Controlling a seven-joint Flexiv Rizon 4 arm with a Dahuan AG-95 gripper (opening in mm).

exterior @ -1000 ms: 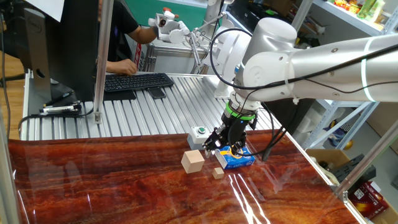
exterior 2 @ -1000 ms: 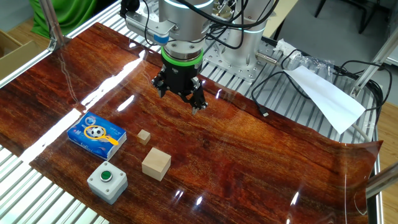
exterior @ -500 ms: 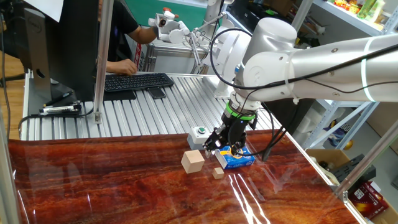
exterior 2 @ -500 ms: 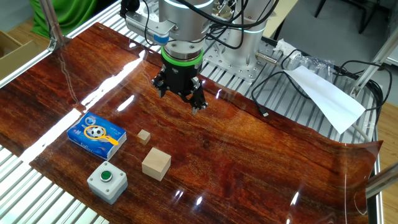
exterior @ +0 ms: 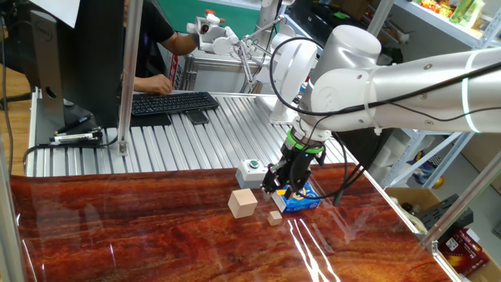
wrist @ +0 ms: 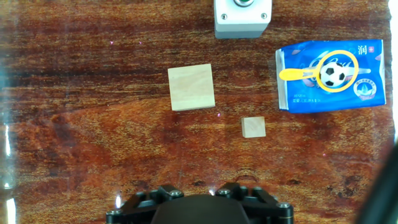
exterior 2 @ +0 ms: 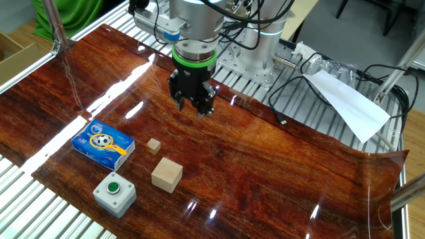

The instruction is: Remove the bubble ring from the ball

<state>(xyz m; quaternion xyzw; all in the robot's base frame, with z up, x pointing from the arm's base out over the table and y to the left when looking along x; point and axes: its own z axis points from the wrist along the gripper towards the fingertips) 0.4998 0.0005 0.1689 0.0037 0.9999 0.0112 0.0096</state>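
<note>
Hand view shows bubble ring (wrist: 329, 73) encircling ball (wrist: 335, 74).

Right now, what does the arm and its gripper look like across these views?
The arm is glossy white with rounded joint housings. A bright green ring circles the wrist above a black gripper with short dark fingers. Black cables loop around the wrist and trail beside it.

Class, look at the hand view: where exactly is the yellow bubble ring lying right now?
The bubble ring lies at the upper right, looped around the ball on the blue pack, with its stem pointing left; the small wooden cube sits below-left.
</note>
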